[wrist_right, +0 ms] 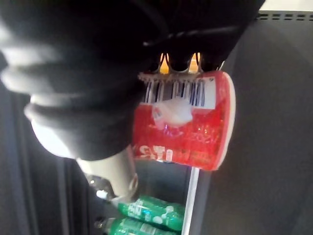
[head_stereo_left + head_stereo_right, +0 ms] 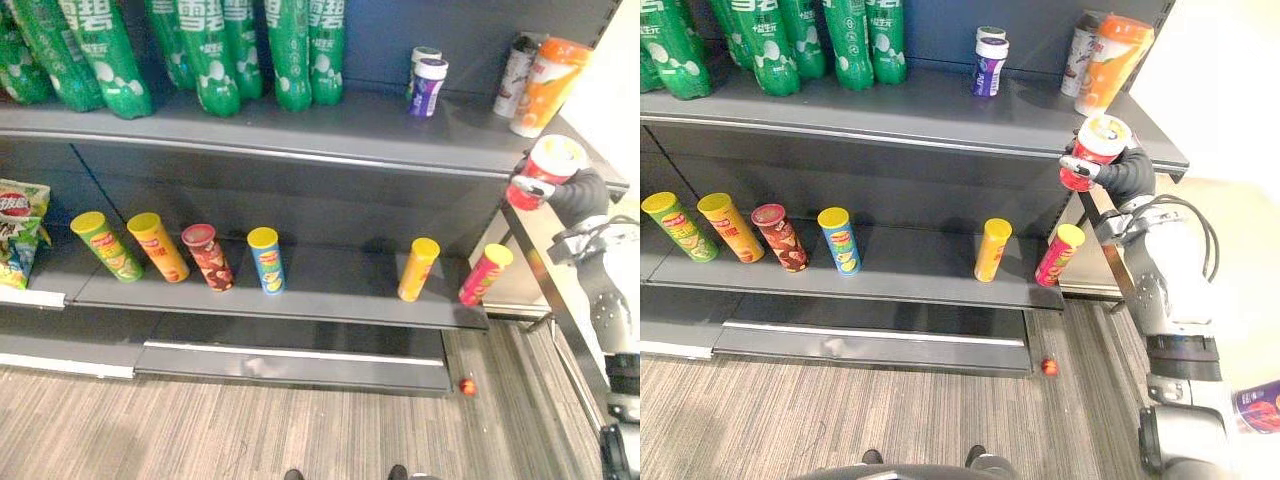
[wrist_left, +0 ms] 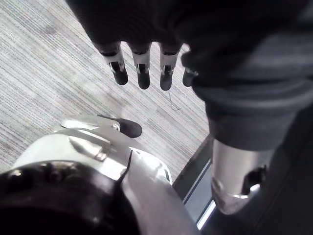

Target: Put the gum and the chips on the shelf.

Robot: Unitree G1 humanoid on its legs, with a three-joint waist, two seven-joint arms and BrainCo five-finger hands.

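Observation:
My right hand [image 2: 1127, 176] is shut on a red gum jar [image 2: 543, 170] with a pale lid, held tilted just off the right end of the upper shelf [image 2: 300, 125]. The right wrist view shows the fingers curled round the jar [image 1: 195, 127]. Several chips cans stand on the lower shelf [image 2: 330, 290], among them a yellow one [image 2: 418, 268] and a pink one [image 2: 485, 273]. My left hand [image 3: 142, 66] hangs over the carpet with straight fingers, holding nothing.
Green bottles [image 2: 210, 50] crowd the upper shelf's left half. A purple gum jar [image 2: 428, 85] and orange and white jars [image 2: 545, 85] stand at its right. A chip bag [image 2: 18, 230] lies far left. A small red ball [image 2: 467, 386] is on the floor.

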